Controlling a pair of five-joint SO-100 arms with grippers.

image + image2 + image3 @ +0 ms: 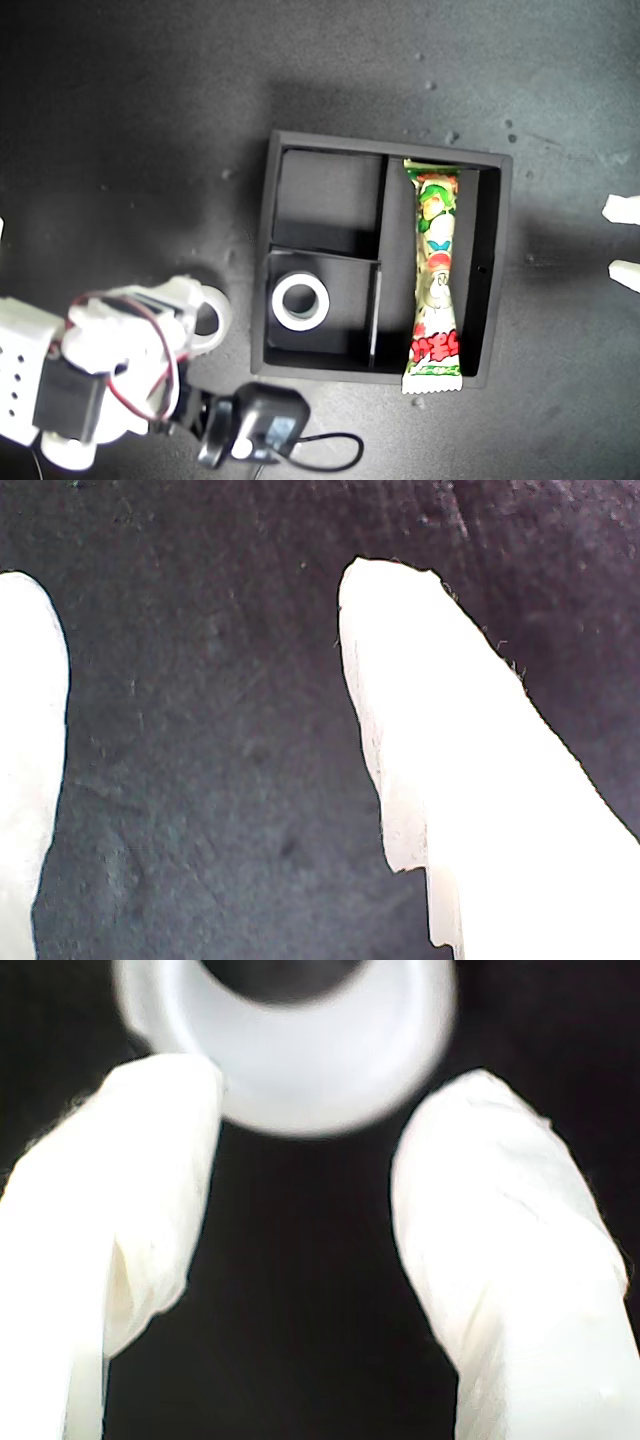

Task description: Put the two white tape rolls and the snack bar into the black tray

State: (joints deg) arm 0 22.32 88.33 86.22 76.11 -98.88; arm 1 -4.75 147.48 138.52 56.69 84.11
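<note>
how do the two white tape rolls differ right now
The first tape roll lies flat inside a small compartment of the black tray, next to an empty small compartment; the second tape roll sits outside the tray on the dark surface, off the tray's side toward the exterior view's left. The first is clear of any arm; the second sits at the fingertips of my second gripper, which is open and has not closed on it. Both are small white rings.

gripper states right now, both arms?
My first gripper: open, empty.
My second gripper: open, white tape roll at its fingertips, not clamped.
</note>
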